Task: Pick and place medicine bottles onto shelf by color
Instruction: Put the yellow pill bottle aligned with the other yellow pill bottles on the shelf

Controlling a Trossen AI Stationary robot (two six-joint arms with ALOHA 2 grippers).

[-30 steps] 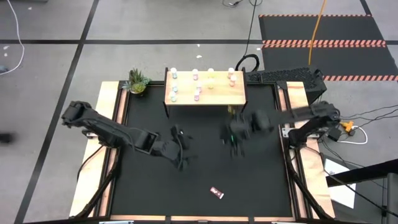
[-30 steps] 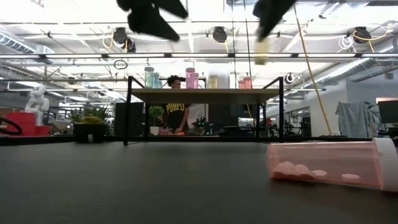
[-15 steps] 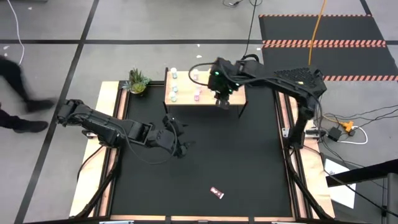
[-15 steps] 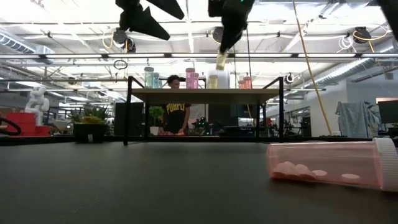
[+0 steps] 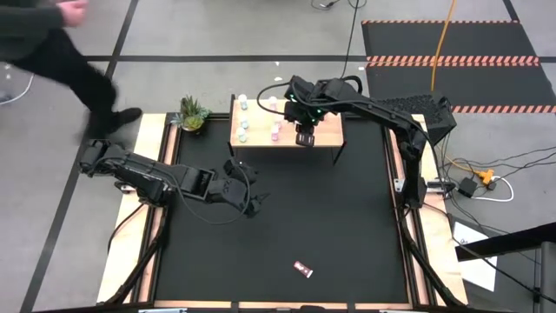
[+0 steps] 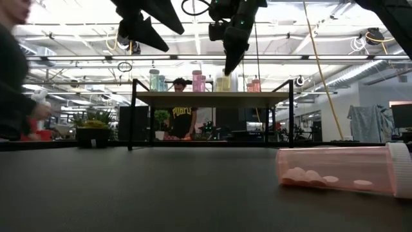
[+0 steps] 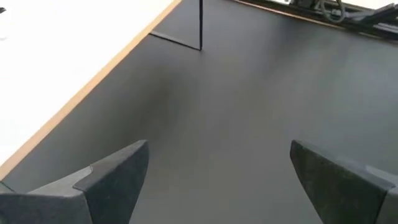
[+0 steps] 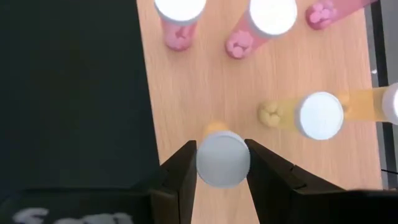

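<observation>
The shelf (image 5: 287, 129) is seen at the far side of the black bench (image 5: 347, 226), and the right claw (image 5: 305, 136) is held over its near edge. Directly ahead of that claw, a yellow bottle with a white cap (image 8: 319, 115) stands on the wooden top, with a second yellow one partly visible just beyond it. To the left of these, three pink bottles (image 8: 268, 18) are grouped. Blue-tinted bottles (image 5: 243, 130) are placed toward the shelf's left end, well apart from the claw. A yellow bottle (image 8: 222, 158) is gripped between the right claw's fingers (image 8: 181, 171), white cap uppermost, upright above the shelf's top near its edge; whether its base touches the wood cannot be told.

A small potted plant (image 5: 192, 114) is set beside the shelf's left end. A pink bottle (image 6: 341, 170) is left lying on its side on the bench, well behind both claws. A person (image 5: 61, 52) is seen walking past the bench's far left corner.

The right arm is stretched from the bench's right side across to the shelf. The left claw (image 5: 248, 193) is held spread wide and empty over bare bench, in front of the shelf's left leg (image 7: 200, 25).
</observation>
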